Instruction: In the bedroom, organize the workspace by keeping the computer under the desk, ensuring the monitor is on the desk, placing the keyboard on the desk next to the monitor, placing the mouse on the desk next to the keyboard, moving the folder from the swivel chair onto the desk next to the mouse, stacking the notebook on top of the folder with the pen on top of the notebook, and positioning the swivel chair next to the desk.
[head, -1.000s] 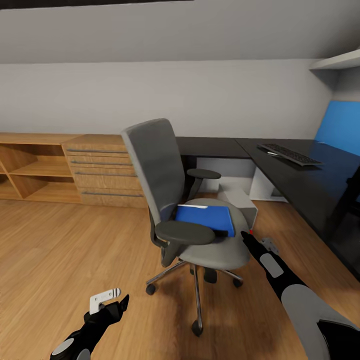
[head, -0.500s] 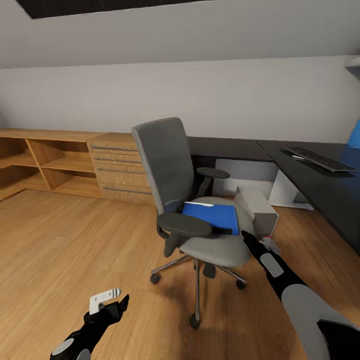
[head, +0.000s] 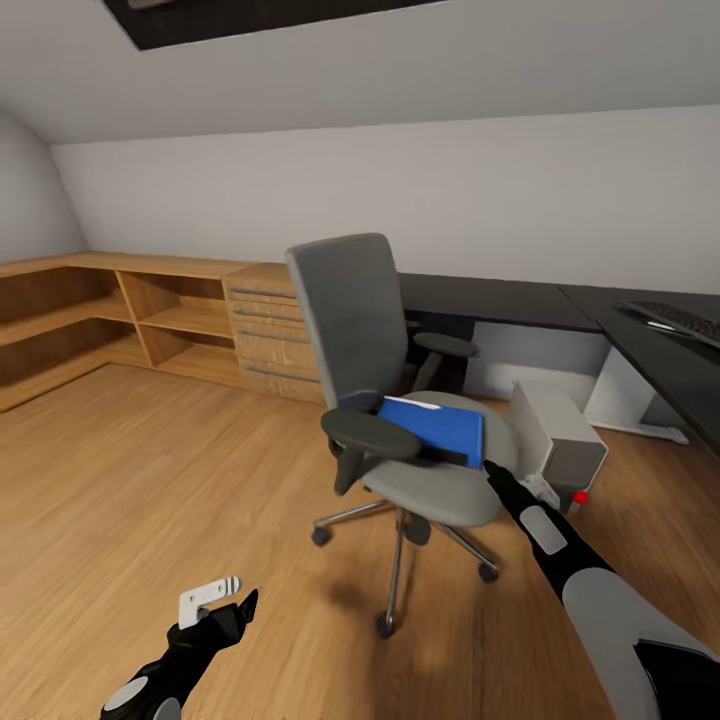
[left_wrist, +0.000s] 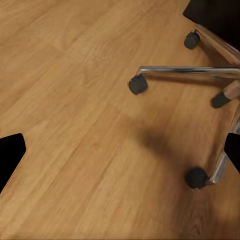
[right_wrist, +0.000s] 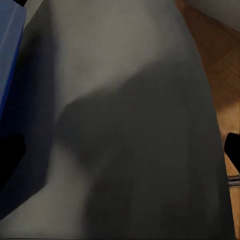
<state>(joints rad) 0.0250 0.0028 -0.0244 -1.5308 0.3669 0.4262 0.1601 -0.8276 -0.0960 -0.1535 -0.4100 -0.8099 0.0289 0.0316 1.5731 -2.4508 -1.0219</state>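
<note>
The swivel chair (head: 400, 400) has matt grey cloth on its back and seat, matt black plastic-looking armrests and a shiny polished metal base on dark castors. On its seat the folder (head: 440, 425) looks smooth, bright blue, with a white edge. The floor (head: 150, 500) is light wood with visible grain and a soft sheen. At the far right, the desk (head: 600, 305) top is glossy black. The dresser (head: 265, 330) at the far wall is light matt wood with metal bar handles.

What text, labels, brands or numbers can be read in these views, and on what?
None can be read.
Keyboard: key legends too small and blurred.
Folder on the swivel chair: plain blue, no label seen.
Computer: no brand mark seen.
</note>
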